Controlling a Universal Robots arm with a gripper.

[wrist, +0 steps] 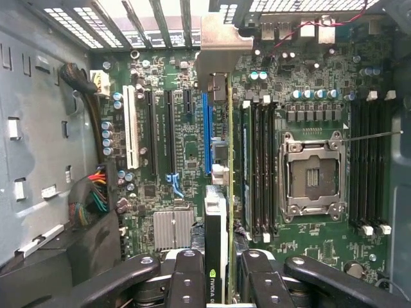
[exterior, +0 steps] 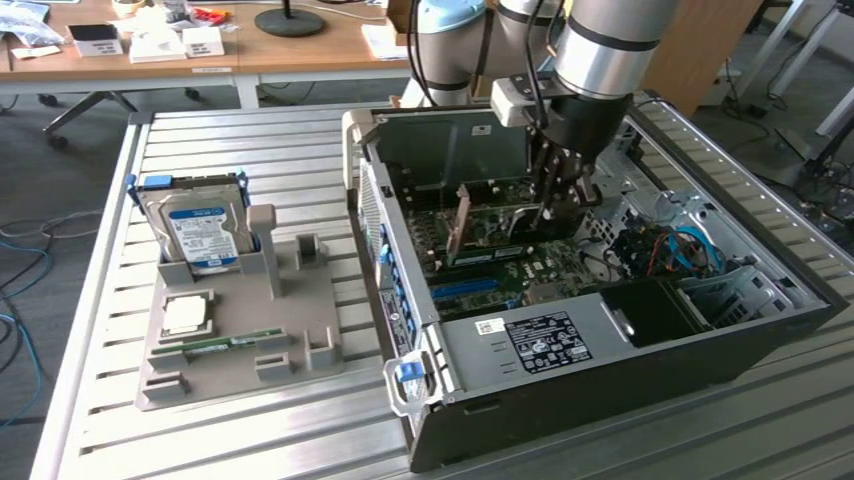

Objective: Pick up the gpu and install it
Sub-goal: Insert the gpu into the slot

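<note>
Slatted metal table point(exterior: 200, 140), exterior view: open computer case point(exterior: 601, 385) sits at 3 o'clock, grey parts holder point(exterior: 287, 355) at 9 o'clock.
Gripper point(exterior: 561, 195) hangs inside the case, fingers point(wrist: 186, 282) clenched on the gpu point(exterior: 497, 235). The card stands on edge over the motherboard point(wrist: 173, 147), between a blue slot point(wrist: 207, 128) and the memory slots point(wrist: 260, 167), bracket end toward the vented rear wall. Holder carries a hard drive point(exterior: 200, 235) upright at its 11 o'clock, with a processor point(exterior: 184, 315) and a memory stick point(exterior: 220, 345) flat at 7 o'clock.
</note>
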